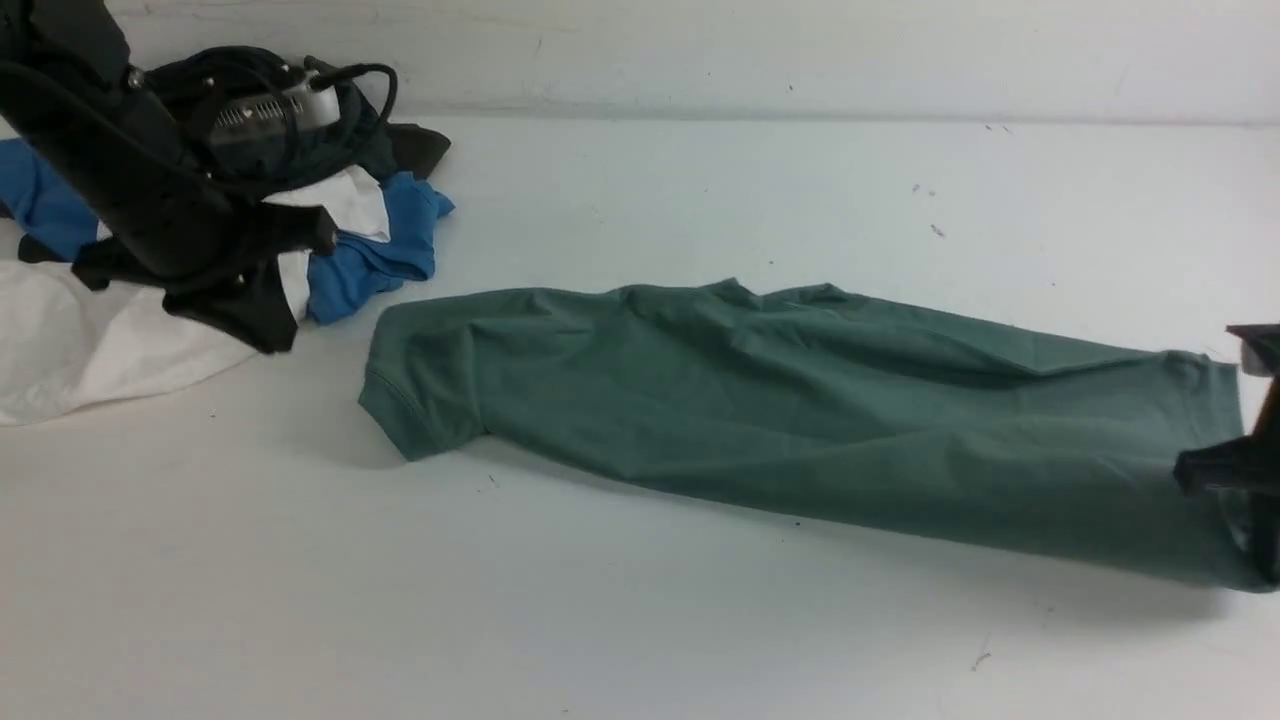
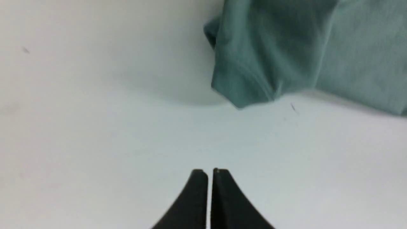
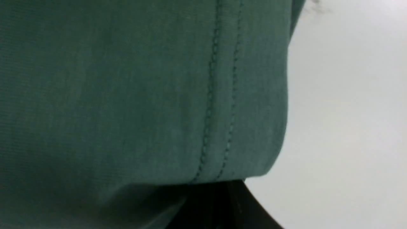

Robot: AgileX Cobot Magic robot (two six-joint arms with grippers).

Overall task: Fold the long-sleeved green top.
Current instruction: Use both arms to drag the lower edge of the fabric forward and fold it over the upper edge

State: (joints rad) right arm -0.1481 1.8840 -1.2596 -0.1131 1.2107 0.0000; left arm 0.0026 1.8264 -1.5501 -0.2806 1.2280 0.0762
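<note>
— Black left jaws, pressed together with nothing between them, hang over bare counter (image 1: 640, 620). What lies beyond them?
— Near them, not touching, is the sleeve end (image 2: 244, 86) of the green long-sleeved top (image 1: 800, 420). The top stretches as a long narrow band from left of centre to the counter's right edge.
— And the right jaws?
— Closed on the stitched hem (image 3: 219, 95) at the band's right end.
— Which step is this?
— Likely the crosswise fold, since the length seems already doubled over. Next, I judge, the hem should be carried over toward the sleeve end, with the left jaws taking or pinning cloth so the band does not drag.
— Any containers?
— None shows. At the far left, under the left arm (image 1: 120, 180), is a loose heap: blue garment (image 1: 370, 265), white cloth (image 1: 80, 350), dark garment (image 1: 240, 305).
</note>
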